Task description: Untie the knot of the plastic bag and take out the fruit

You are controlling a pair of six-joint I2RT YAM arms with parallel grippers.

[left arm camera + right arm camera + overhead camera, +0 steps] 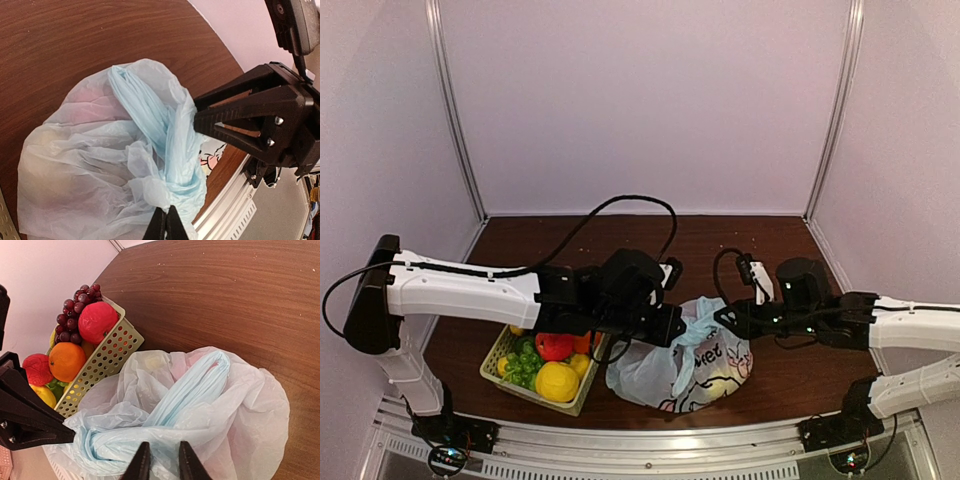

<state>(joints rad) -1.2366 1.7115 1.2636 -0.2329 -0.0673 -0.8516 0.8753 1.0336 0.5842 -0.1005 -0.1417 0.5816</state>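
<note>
Position: plastic bag (685, 365) lay slumped on the table (720, 240), just beside the basket (505, 350) and between the two arms. Film was translucent pale blue, heavily creased, with dark print low on the side.

Handling, judged: film soft, slippery and easy to tear, with no stiffness of its own. The weight was all in the contents, so pulling one handle alone would probably drag the whole bag.

Fruit (85, 107) showed only as faint pink and yellowish shapes through the film. Count and kind could not be told. Likely firm and inclined to roll.

Knot (177, 165) was a bunched twist of the two handle strands on top of the bag. Best hold, judged: the loose strands on either side of the twist, not the body film.

Left gripper (165, 212) was pinched tight on a fold of film by the knot. Right gripper (163, 445) had its jaws narrow, astride the blue strand. Whether it was clamped could not be told.
</note>
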